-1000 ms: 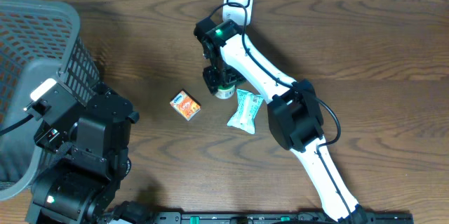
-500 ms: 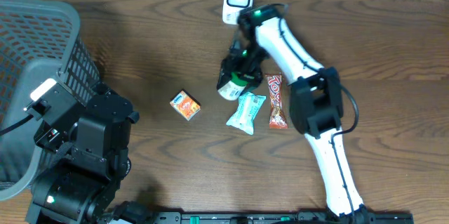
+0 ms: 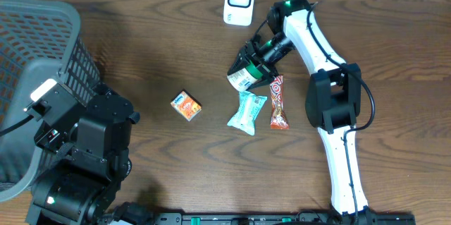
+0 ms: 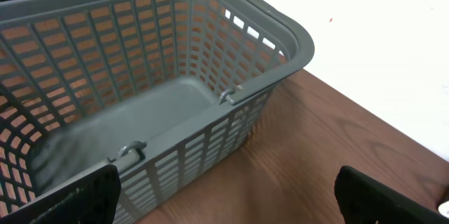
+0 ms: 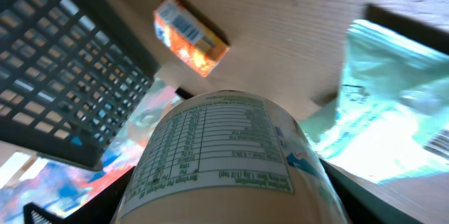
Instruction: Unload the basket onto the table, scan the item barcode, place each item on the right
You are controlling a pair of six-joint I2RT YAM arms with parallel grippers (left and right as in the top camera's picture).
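1. Overhead:
   - The right gripper (image 3: 249, 67) is clamped on a round container (image 3: 240, 80). It holds the container tilted on its side and, as far as I can judge, clear of the table (image 3: 394, 41).
   - The white barcode scanner (image 3: 239, 1) stands at the far edge. It is near the container but apart from it.
   - A teal pouch (image 3: 247, 112) and a red candy bar (image 3: 278, 102) lie just below the container. An orange box (image 3: 187, 106) lies further to the left.
   - To do this step well, bring the container in front of the scanner's face, not over its top.

2. Left wrist:
   - The left gripper (image 4: 224, 185) has its jaws spread wide and holds nothing.
   - It looks over the grey basket (image 4: 295, 38), which has nothing in it.
   - This arm takes no part in the scan and can wait where it is.

3. Right wrist:
   - The container fills the middle of the view, seated between the dark fingers (image 5: 66, 213).
   - The nutrition table on its label faces the camera, and no barcode shows here.
   - The code probably sits elsewhere round the label, so roll the wrist until that strip faces the scanner squarely.
   - Keep the grip firm on the curved wall, keep the fingers off the code, and hold steady for the read.
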